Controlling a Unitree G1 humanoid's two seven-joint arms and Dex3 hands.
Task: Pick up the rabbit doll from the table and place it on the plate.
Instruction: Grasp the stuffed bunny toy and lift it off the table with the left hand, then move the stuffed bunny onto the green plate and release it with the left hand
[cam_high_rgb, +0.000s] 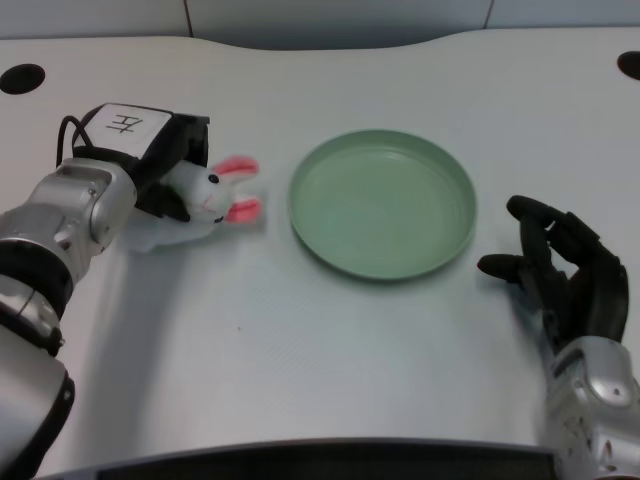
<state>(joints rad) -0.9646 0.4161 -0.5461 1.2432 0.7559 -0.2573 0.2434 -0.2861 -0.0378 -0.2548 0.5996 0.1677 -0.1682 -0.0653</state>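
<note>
Rabbit doll (212, 194), one only, is gripped by the left hand (165, 165) at the table's (300, 340) left, its long axis pointed ears-first rightward at the single green plate (383, 203).

bright, even overhead light; soft shadow under the left hand (165, 165); the rabbit doll (212, 192) beside it slightly blurred.

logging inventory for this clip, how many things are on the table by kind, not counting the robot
rabbit doll: 1, held in the left hand
plate: 1, green, nothing on it
total: 2
</note>
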